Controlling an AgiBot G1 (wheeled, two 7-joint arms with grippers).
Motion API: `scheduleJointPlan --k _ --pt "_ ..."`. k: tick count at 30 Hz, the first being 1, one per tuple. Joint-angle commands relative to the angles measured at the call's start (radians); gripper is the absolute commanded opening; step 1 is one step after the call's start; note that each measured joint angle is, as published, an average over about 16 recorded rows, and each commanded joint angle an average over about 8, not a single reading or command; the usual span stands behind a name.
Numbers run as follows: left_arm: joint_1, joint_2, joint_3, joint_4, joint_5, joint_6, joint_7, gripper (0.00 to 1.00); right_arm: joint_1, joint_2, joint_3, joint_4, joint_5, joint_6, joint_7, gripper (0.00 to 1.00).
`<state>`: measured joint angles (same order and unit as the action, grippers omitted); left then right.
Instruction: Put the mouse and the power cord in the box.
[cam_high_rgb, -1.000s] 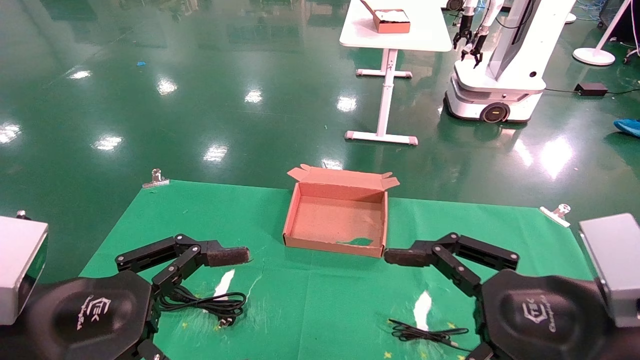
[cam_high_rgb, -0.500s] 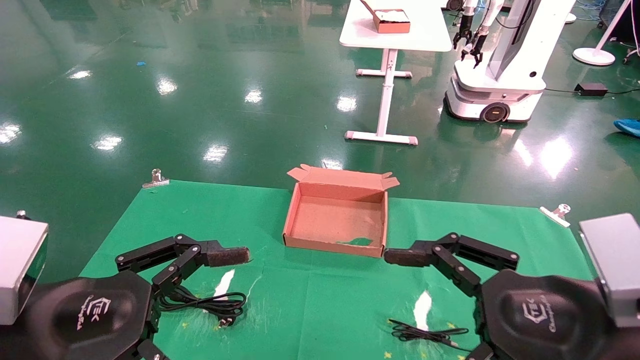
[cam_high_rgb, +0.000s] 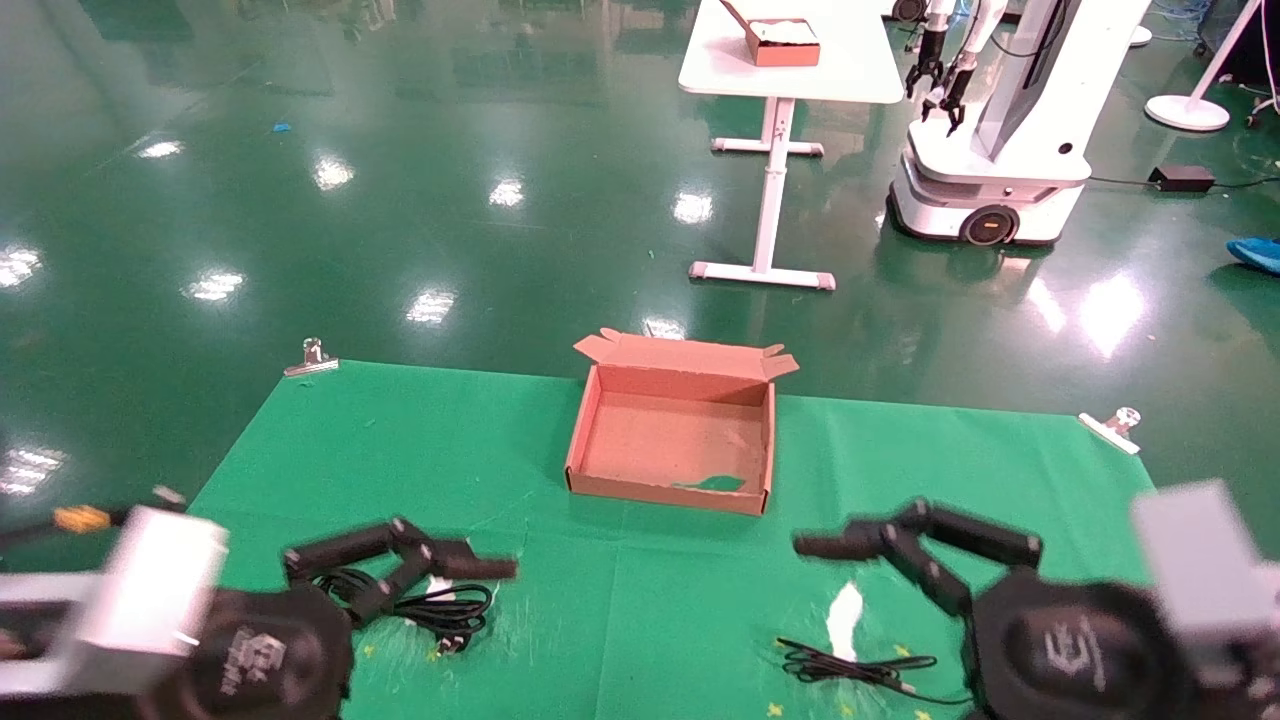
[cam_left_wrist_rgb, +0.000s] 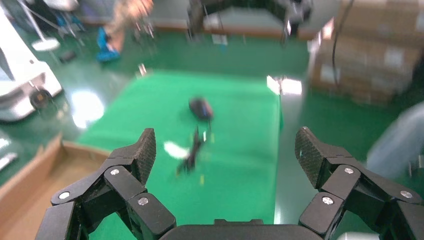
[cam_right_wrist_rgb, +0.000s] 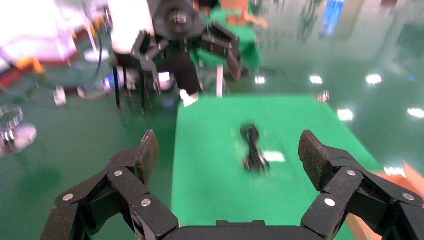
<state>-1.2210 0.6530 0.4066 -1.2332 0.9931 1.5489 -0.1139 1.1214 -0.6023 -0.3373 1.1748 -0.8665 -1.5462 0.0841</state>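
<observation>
The brown box (cam_high_rgb: 680, 440) sits open at the middle of the green cloth, with a green patch on its floor. The power cord (cam_high_rgb: 430, 605) lies coiled at the near left, partly under my left gripper (cam_high_rgb: 450, 562), which hangs open high above it. It also shows in the right wrist view as the power cord (cam_right_wrist_rgb: 252, 147). My right gripper (cam_high_rgb: 830, 545) is open at the near right, above a thin black cable (cam_high_rgb: 850, 668). The mouse (cam_left_wrist_rgb: 201, 107) shows in the left wrist view; in the head view it is hidden by the right arm. Neither gripper (cam_left_wrist_rgb: 224, 150) (cam_right_wrist_rgb: 227, 152) holds anything.
Metal clips (cam_high_rgb: 312, 358) (cam_high_rgb: 1115, 425) pin the cloth's far corners. White marks (cam_high_rgb: 845, 605) dot the cloth near its front. Beyond the table, on the shiny green floor, stand a white table (cam_high_rgb: 790, 60) with a smaller box and another robot (cam_high_rgb: 1000, 120).
Both arms have dropped and shifted. The left gripper has moved nearer and down, still high above the power cord. The right gripper has sunk slightly toward the thin cable.
</observation>
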Motion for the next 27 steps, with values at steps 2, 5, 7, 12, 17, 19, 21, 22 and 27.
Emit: scheduleJointPlan --k 2,5,7,12,17,19,21,22,27 --pt "-0.066 0.020 0.058 0.026 0.115 0.027 0.030 1.00 0.023 0.002 -0.028 -0.049 -0.062 -0.028 -0.047 1.00" --pt "-0.160 0.061 0.153 0.084 0.273 0.034 0.090 1.00 0.078 -0.009 -0.085 -0.132 -0.163 -0.031 -0.120 1.00" --pt "-0.224 0.096 0.219 0.142 0.373 0.033 0.135 1.00 0.117 -0.022 -0.124 -0.199 -0.238 -0.024 -0.173 1.00" --pt "-0.346 0.206 0.345 0.360 0.554 0.014 0.260 1.00 0.211 -0.082 -0.210 -0.376 -0.432 0.022 -0.315 1.00" --pt "-0.420 0.319 0.411 0.608 0.668 -0.049 0.394 1.00 0.297 -0.176 -0.289 -0.534 -0.614 0.090 -0.465 1.00" --pt "-0.441 0.359 0.431 0.689 0.709 -0.089 0.444 1.00 0.327 -0.219 -0.314 -0.598 -0.667 0.119 -0.520 1.00" --pt "-0.458 0.396 0.448 0.759 0.747 -0.133 0.488 1.00 0.353 -0.262 -0.333 -0.663 -0.707 0.148 -0.569 1.00" --pt "-0.466 0.412 0.455 0.789 0.763 -0.156 0.508 1.00 0.365 -0.283 -0.341 -0.695 -0.722 0.161 -0.592 1.00" --pt "-0.487 0.466 0.468 0.914 0.801 -0.259 0.575 1.00 0.412 -0.369 -0.361 -0.836 -0.760 0.214 -0.690 1.00"
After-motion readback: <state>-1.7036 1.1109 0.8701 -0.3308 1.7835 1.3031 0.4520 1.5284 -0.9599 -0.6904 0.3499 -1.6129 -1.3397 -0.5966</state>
